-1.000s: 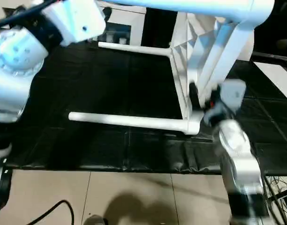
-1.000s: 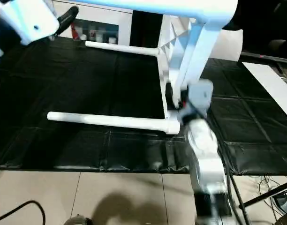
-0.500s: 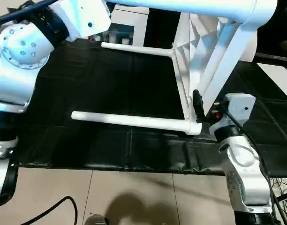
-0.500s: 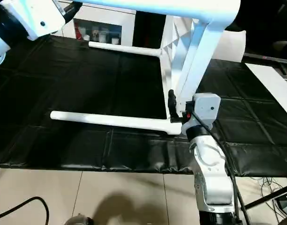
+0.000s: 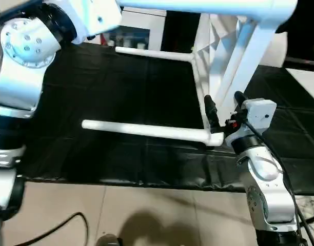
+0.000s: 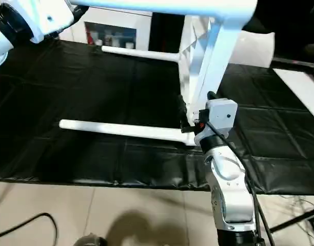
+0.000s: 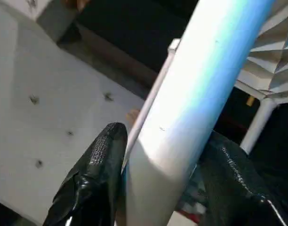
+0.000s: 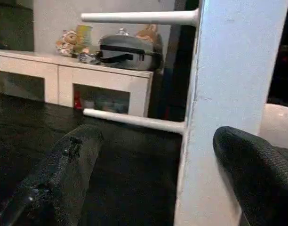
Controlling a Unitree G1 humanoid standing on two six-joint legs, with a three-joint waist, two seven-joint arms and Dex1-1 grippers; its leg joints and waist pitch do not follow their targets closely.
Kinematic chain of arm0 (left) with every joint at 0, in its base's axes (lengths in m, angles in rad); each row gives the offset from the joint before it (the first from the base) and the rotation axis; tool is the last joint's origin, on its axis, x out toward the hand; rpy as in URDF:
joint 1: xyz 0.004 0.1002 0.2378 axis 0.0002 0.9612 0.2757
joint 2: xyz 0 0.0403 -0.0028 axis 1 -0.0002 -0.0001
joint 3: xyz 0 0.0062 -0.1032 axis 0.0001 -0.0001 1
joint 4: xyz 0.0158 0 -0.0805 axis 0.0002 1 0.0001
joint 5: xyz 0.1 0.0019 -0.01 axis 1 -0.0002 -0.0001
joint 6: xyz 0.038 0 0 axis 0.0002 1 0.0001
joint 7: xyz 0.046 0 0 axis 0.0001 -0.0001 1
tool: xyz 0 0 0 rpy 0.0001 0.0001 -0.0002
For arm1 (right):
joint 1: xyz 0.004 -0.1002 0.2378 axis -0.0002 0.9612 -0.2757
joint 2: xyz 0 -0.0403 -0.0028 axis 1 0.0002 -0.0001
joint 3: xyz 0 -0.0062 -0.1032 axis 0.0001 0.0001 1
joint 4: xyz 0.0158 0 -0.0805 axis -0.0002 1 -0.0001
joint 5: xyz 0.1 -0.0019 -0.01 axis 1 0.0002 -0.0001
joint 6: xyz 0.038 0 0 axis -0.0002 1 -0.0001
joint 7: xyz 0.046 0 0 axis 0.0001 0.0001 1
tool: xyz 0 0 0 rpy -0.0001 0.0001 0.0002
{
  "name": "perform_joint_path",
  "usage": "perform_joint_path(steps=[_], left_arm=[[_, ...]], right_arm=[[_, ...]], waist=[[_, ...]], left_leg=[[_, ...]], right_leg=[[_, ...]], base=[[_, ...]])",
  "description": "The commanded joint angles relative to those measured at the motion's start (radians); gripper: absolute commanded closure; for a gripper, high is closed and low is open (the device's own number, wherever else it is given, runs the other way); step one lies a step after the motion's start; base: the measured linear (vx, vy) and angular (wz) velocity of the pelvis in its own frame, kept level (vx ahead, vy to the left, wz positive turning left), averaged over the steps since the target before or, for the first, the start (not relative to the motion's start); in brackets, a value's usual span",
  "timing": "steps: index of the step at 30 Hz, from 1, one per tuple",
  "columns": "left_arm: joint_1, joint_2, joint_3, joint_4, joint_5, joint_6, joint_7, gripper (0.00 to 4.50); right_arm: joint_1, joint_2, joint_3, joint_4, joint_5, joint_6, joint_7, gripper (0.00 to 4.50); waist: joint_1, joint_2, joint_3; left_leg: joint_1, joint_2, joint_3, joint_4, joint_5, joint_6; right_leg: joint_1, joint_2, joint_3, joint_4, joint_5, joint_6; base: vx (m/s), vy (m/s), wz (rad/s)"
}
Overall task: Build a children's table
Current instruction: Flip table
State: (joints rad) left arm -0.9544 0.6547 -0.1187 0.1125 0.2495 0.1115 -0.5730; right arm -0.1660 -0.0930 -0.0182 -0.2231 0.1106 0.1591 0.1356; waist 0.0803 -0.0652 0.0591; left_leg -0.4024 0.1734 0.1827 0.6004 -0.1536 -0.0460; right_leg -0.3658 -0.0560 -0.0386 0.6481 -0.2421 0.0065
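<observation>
The children's table lies on its side on a black mat. Its white tabletop stands upright, ribbed underside facing left. Two legs rest along the mat: a near leg and a far leg. An upper leg runs across the top of the view. My left gripper is shut on this upper leg, one black finger pressed on each side. My right gripper stands open by the tabletop's lower near corner. Its fingers straddle the rim with a wide gap.
The black mat ends at a front edge above pale floor tiles, where a black cable lies. A white low cabinet with a pot and toys stands behind. A white board lies at the right.
My left gripper's fingers have closed in on the upper leg. My right gripper has moved slightly, its fingers still straddling the tabletop's rim. The camera has also shifted slightly.
</observation>
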Motion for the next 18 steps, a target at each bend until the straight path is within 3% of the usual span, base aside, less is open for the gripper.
perform_joint_path(steps=[1,5,9,12,13,18], left_arm=[[-0.012,-0.082,0.103,0.032,-0.191,0.121,0.023,2.33],[-0.034,-0.137,0.179,0.030,-0.254,0.232,0.045,2.33],[-0.046,-0.157,0.222,0.034,-0.273,0.285,0.066,2.33],[-0.055,-0.184,0.273,0.038,-0.302,0.316,0.098,2.33],[-0.052,-0.203,0.299,0.029,-0.317,0.328,0.111,2.33],[-0.002,-0.242,0.334,-0.038,-0.328,0.375,0.123,2.34]], right_arm=[[-0.025,-0.014,-0.008,0.015,-0.003,-0.010,0.005,0.31],[-0.043,-0.030,-0.021,0.020,0.002,-0.013,0.010,0.31],[-0.054,-0.037,-0.031,0.019,0.005,-0.016,0.015,0.31],[-0.067,-0.046,-0.036,0.014,0.011,-0.029,0.029,0.31],[-0.070,-0.047,-0.035,0.008,0.014,-0.036,0.033,0.31],[-0.051,-0.022,-0.055,-0.009,0.026,-0.064,0.001,0.31]], waist=[[-0.002,0.003,-0.060],[0.012,0.009,-0.060],[0.017,0.015,-0.062],[0.025,0.015,-0.066],[0.025,0.019,-0.067],[0.021,0.014,-0.070]], left_leg=[[0.043,0.059,-0.023,-0.074,-0.210,-0.049],[0.043,0.058,-0.015,-0.069,-0.179,-0.014],[0.043,0.059,-0.015,-0.071,-0.180,-0.016],[0.040,0.056,-0.014,-0.068,-0.161,-0.010],[0.041,0.057,-0.014,-0.068,-0.159,-0.011],[0.037,0.059,-0.015,-0.067,-0.134,-0.001]], right_leg=[[0.013,-0.088,0.047,-0.075,-0.078,-0.162],[0.011,-0.091,0.047,-0.080,-0.122,-0.152],[0.008,-0.088,0.043,-0.078,-0.117,-0.148],[0.012,-0.087,0.042,-0.074,-0.077,-0.152],[0.011,-0.087,0.042,-0.072,-0.069,-0.155],[0.015,-0.086,0.042,-0.068,0.021,-0.161]], base=[[0.000,0.000,0.00],[0.000,0.000,0.00],[0.000,0.000,0.00],[0.000,0.000,0.00],[0.000,0.000,0.00],[0.000,0.000,0.00]])
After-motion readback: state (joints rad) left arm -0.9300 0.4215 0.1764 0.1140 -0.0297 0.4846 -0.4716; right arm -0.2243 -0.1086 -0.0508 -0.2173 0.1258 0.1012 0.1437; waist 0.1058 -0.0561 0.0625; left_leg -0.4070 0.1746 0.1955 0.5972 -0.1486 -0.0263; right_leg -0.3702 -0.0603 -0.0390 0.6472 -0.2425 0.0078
